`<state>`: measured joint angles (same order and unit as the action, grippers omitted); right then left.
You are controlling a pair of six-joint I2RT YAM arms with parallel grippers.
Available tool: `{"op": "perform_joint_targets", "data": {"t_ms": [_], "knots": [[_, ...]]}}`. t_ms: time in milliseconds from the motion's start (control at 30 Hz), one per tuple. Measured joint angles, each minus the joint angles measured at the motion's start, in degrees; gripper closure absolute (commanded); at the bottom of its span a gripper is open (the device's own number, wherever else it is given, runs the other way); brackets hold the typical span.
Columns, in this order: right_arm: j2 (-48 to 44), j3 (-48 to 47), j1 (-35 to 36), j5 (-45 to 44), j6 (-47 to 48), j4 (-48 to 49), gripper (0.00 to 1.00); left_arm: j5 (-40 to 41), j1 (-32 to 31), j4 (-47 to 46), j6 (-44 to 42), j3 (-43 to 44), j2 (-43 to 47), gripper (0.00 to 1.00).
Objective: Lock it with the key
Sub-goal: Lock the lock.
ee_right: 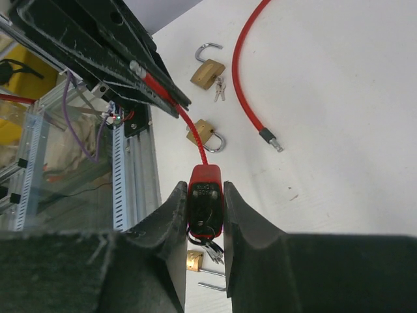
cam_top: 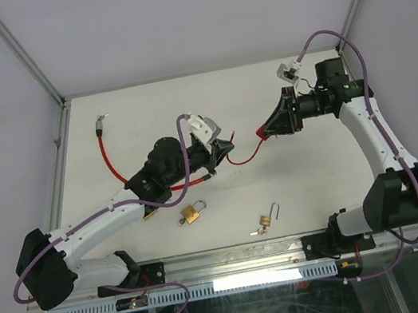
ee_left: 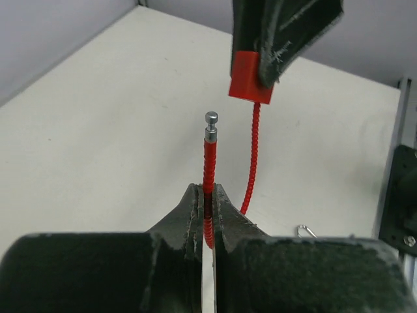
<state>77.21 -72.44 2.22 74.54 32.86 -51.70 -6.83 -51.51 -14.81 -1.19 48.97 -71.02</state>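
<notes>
Left gripper (ee_left: 207, 195) fills the near edge of its wrist view, its jaws pinched on the red cable (ee_left: 208, 169) a little below the steel pin (ee_left: 211, 124) at the cable's free end. The pin stands upright and points toward the lock body (ee_left: 251, 79), just short of it and offset to one side. That lock body (ee_right: 206, 195) is clamped between the fingers of the right gripper (ee_right: 204, 186), and the keys (ee_right: 207, 246) dangle from its rear end. Both hang above the table (cam_top: 263, 98), with the cable sagging in a loop below the lock body.

The step in hand looks like seating the pin in the lock body before any key is turned. To do it well, line the pin up with the socket first and correct the sideways offset. Then push straight along the pin's axis, since the free length above the grip may bend if pressed at an angle. The right arm should hold steady.

Nearer the arm bases than the lock body, three brass padlocks (cam_top: 194, 213) lie on the table. A second red cable (cam_top: 109, 154) lies well off to the left of it.
</notes>
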Motion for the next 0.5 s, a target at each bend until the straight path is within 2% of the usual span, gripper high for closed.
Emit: {"op": "perform_joint_targets", "data": {"t_ms": [233, 500], "knots": [[3.5, 0.7, 0.5, 4.7, 0.7, -0.7, 1.0, -5.8, -0.2, 11.5, -2.0, 3.9, 0.0, 1.0], [3.5, 8.6, 0.5, 10.4, -11.4, 13.1, 1.0, -13.7, 2.6, 19.6, -0.3, 11.7, -4.0, 1.0]]}}
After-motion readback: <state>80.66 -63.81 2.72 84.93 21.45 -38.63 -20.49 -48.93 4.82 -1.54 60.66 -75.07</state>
